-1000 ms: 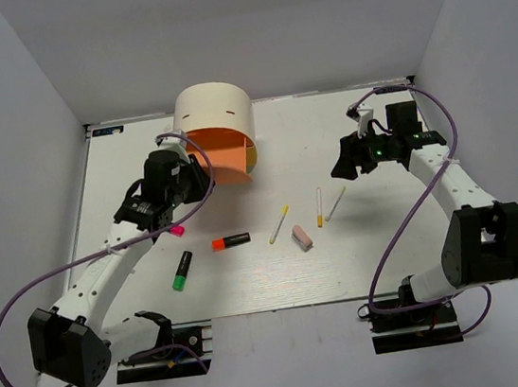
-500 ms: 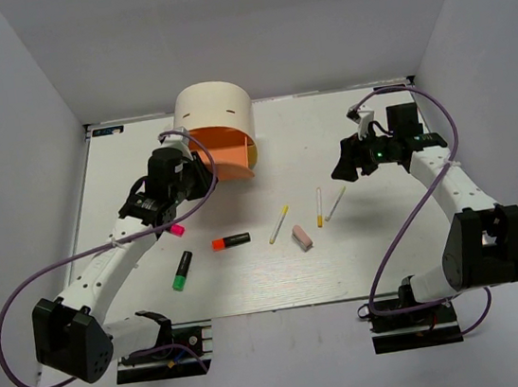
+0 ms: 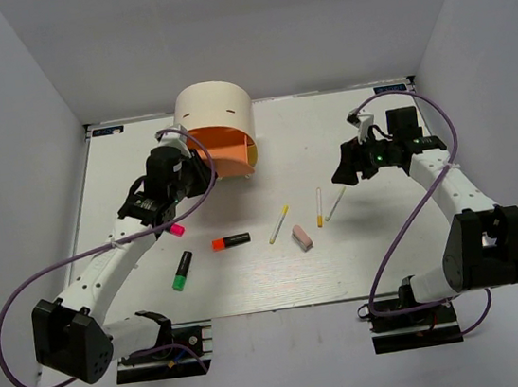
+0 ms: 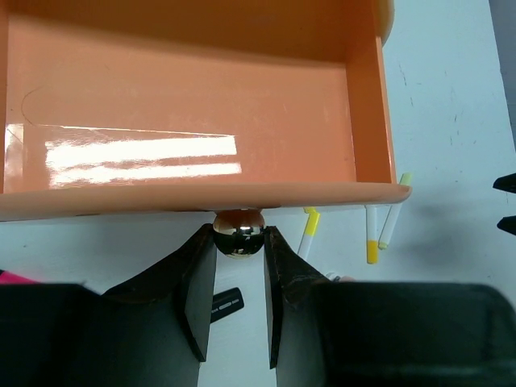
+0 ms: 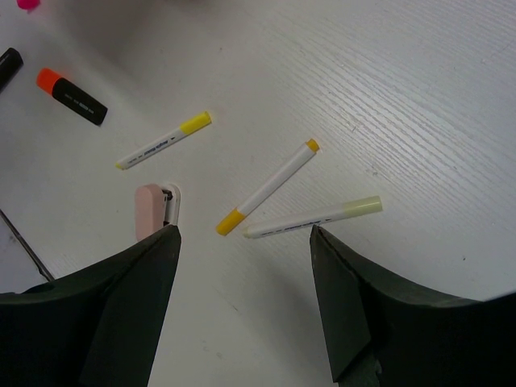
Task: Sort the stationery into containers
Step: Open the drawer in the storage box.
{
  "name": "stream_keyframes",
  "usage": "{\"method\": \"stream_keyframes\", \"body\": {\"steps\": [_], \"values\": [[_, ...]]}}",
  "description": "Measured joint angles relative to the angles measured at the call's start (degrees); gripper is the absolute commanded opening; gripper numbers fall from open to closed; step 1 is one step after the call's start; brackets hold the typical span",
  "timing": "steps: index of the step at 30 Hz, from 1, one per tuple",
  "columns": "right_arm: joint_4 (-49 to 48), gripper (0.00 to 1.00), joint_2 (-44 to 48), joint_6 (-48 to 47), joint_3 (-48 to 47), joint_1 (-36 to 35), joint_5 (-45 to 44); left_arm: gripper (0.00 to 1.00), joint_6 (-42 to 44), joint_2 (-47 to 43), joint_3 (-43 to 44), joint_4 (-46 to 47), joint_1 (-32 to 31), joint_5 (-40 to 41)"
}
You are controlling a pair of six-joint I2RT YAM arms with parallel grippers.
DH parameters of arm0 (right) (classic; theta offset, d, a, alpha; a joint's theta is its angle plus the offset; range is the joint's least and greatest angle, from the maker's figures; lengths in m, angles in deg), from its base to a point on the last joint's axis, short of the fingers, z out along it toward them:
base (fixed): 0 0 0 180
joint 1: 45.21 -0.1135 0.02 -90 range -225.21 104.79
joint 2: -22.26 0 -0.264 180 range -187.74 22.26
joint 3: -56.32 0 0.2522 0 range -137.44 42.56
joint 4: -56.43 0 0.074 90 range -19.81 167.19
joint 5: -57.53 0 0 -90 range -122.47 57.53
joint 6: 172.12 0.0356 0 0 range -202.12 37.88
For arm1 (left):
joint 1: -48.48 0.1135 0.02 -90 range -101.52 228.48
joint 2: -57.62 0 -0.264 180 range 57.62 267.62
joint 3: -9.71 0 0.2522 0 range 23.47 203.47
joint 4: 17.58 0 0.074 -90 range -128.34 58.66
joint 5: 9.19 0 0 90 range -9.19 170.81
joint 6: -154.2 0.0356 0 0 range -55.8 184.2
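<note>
The left gripper (image 4: 239,246) is clamped on the small round knob (image 4: 239,231) of the orange drawer (image 4: 193,89), one finger pressed to each side of it. The drawer stands pulled out of the front of the cream cabinet (image 3: 214,109). A sliver of the yellow drawer (image 3: 252,157) shows at the cabinet's right side.

The right gripper (image 5: 243,234) holds nothing. Its jaws are spread wide, and it hangs above the table (image 3: 391,252) well to the right of the cabinet.

The stationery lies loose on the table in front of the cabinet, toward the arm bases. The white sticks (image 3: 319,207) lie in front and to the right, near one another. The pink eraser (image 3: 302,236) is just beside them. The orange-red highlighter (image 3: 231,241) is straight in front, and the green highlighter (image 3: 182,270) is farther out to the left. Only the tip of the pink highlighter (image 3: 176,230) shows, beside the left arm.
</note>
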Motion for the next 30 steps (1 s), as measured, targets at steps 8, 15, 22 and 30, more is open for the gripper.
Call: {"method": "stream_keyframes", "body": {"steps": [8, 15, 22, 30], "values": [[0.00, 0.72, 0.04, -0.02, 0.09, -0.02, 0.00, 0.32, -0.92, -0.11, 0.00, 0.92, 0.00, 0.57], [0.00, 0.72, 0.33, -0.02, 0.09, -0.22, 0.00, 0.42, -1.27, 0.66, 0.00, 1.73, -0.02, 1.36], [0.00, 0.72, 0.48, -0.22, 0.09, -0.22, 0.00, 0.61, -1.73, 1.18, 0.00, 2.75, -0.02, 1.29], [0.00, 0.72, 0.48, -0.42, 0.09, -0.20, 0.00, 0.70, -1.84, 1.18, 0.00, 2.99, -0.02, 1.01]]}}
